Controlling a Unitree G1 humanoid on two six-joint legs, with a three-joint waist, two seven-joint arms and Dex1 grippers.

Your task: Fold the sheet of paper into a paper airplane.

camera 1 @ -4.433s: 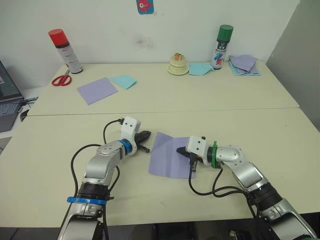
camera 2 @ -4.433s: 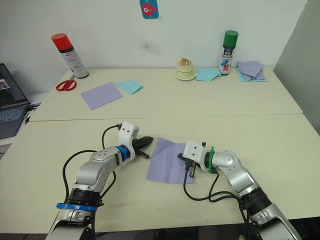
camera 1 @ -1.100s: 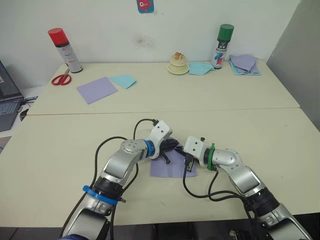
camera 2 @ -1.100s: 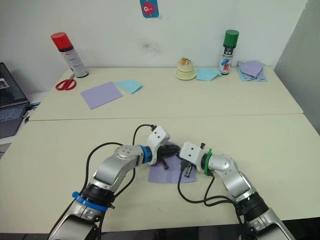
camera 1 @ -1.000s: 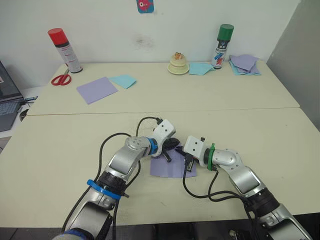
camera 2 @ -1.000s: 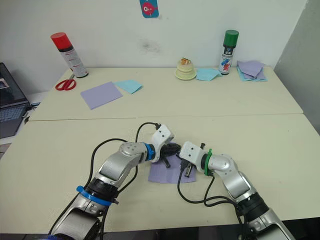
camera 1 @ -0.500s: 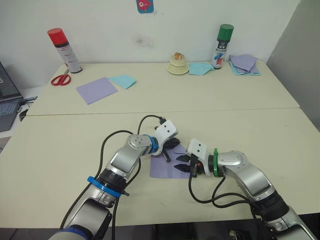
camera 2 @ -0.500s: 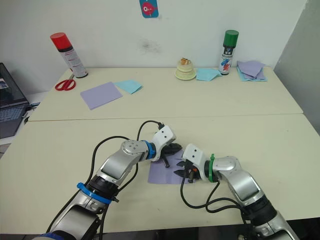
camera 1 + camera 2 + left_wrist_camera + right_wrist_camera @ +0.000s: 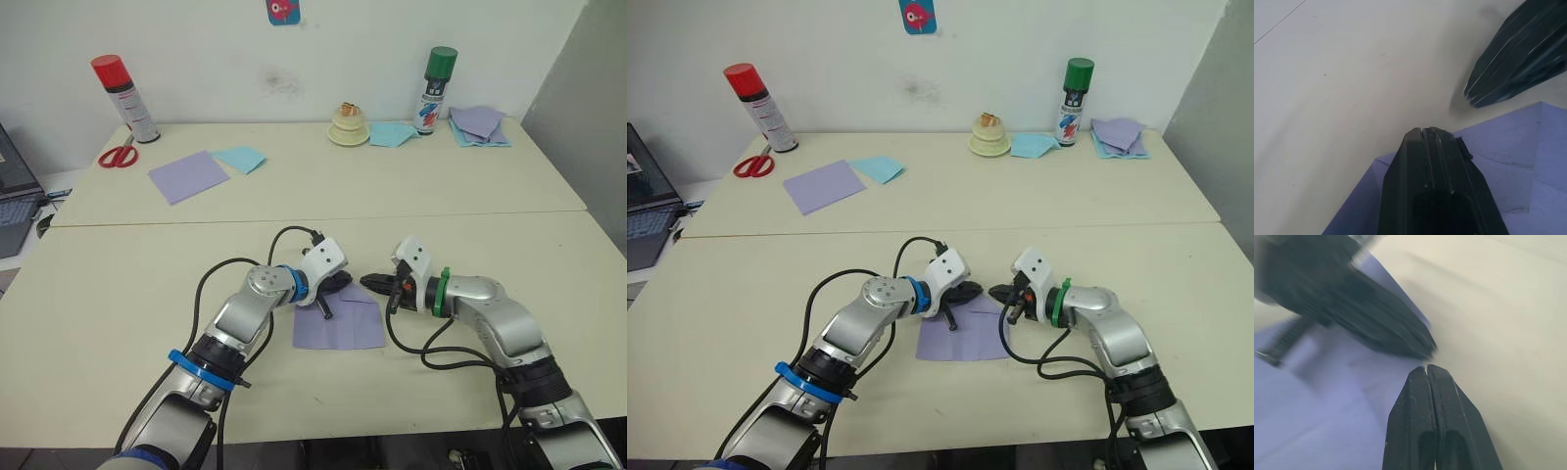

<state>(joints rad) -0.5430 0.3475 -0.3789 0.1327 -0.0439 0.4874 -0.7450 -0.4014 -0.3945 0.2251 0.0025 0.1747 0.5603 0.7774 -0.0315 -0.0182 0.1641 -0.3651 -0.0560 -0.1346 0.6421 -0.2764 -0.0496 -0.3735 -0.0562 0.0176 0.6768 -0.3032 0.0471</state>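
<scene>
With both pairs of fingers pressed together, left gripper (image 9: 342, 282) rests on the sheet of paper (image 9: 339, 322), far edge; right gripper (image 9: 368, 282) hovers just beside, tips nearly meeting.

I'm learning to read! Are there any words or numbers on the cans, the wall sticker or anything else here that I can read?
None can be read.
Red-capped spray can: label print too small to read.
Green-capped spray can: label has colourful marks, no readable words.
Blue wall sticker: a red picture, no letters I can make out.
Sheet of paper by the grippers: blank.
</scene>
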